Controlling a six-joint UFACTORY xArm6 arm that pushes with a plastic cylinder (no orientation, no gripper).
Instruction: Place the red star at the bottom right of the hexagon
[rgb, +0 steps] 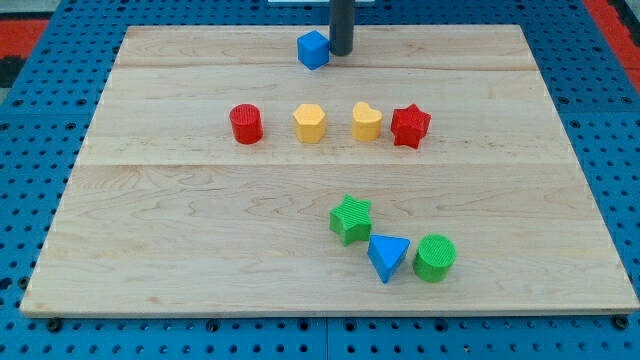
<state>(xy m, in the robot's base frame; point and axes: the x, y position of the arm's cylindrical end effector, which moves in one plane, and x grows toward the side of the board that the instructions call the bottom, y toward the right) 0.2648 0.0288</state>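
A: Where is the red star (410, 126)?

B: Just off the right side of the yellow heart (367, 121); the yellow hexagon (310, 124) is left of that heart.

A: And you?

B: No jaws, so I hold nothing. My tip (342, 52) is well behind the star, just beside the blue cube (313, 49). I judge pushing hasn't begun; next I come round to the right of the star and drive it leftward
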